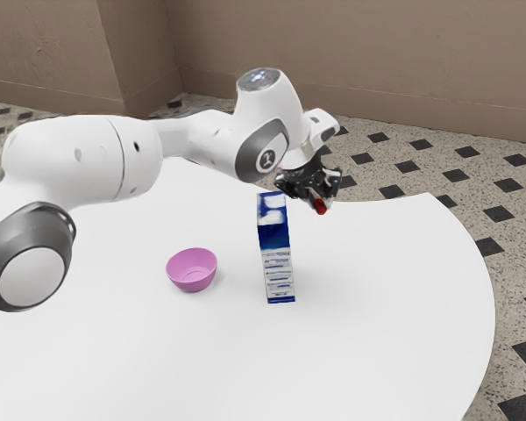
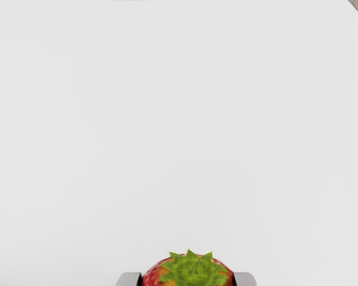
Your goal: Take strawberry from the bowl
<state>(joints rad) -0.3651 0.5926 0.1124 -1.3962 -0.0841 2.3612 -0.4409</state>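
In the exterior view my gripper is up in the air beyond the carton, shut on the red strawberry. The wrist view has the strawberry, green leaves toward the camera, squeezed between the two fingertips of my gripper, one on each side. A pink bowl rests on the table to the exterior view's left of the carton, apart from the gripper; its visible inside holds nothing.
A tall blue and white carton stands upright on the white table, between the bowl and my hand in the exterior view. The table's curved edge runs along the exterior view's right, with tiled floor beyond.
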